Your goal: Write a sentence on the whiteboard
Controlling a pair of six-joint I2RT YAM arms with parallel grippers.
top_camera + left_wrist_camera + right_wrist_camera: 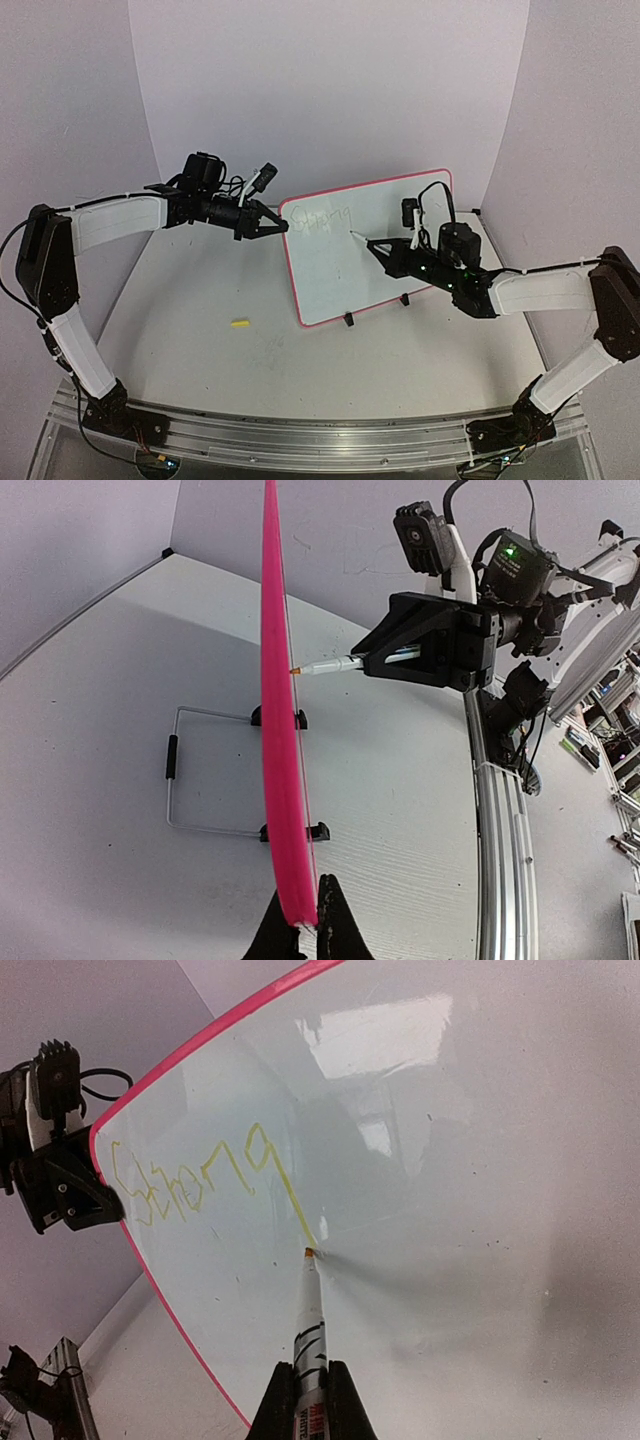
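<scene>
Along the bottom of the top view runs a metal rail with both arm bases on it. Beyond it, on the pale table at lower left, lies a small yellow piece, apart from everything else.

At the middle of that view the whiteboard stands upright on small black feet, its pink-red rim tilted up toward the right. The left wrist view sees it edge-on, with a wire stand behind it.

The left gripper is closed on the board's left rim, near the upper corner, one finger on each face.

The right gripper is clamped around a marker, which points away from it at the board. The marker's barrel bears black and red print, too blurred to read. Its orange tip meets the white face near the board's middle.

In the right wrist view, yellow writing at the board's upper left reads "Strong" in loose cursive. A long stroke runs from the tail of the "g" down to the marker tip. In the top view the word is only a faint scrawl.

Pale walls close the scene behind.
</scene>
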